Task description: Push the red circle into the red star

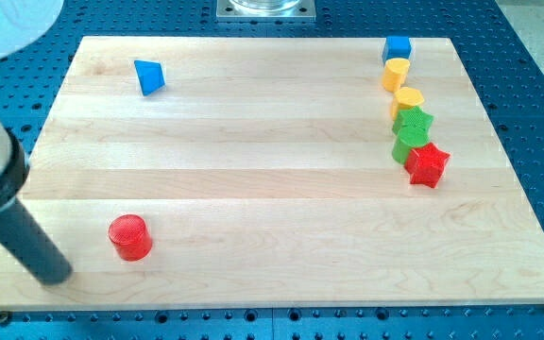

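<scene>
While my tip (58,275) sits left of it, the red circle (129,236) stands apart.

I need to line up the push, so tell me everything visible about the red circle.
The red circle is a short, glossy red plastic-looking cylinder standing upright on its flat base, round face up, on the pale wooden board near the view's bottom left. No block touches it; the red star-shaped block lies far toward the view's right. My tip, the dark rod's end, sits just left and slightly below, apart.
</scene>
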Robot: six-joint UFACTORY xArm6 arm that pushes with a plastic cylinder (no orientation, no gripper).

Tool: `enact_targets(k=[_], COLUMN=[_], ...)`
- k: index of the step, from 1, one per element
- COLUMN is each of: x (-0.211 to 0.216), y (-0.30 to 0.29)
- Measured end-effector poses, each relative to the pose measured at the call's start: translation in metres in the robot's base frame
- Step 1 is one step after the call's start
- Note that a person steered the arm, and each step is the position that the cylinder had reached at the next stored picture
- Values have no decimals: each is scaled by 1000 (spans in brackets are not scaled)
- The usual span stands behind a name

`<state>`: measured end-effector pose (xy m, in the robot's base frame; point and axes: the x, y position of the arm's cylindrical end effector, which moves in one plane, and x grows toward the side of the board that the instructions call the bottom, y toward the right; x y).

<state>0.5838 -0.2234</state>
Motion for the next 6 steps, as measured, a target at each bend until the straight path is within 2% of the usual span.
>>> enact_targets(k=[2, 4, 6], x=[-25, -34, -31], y=[210, 163, 217])
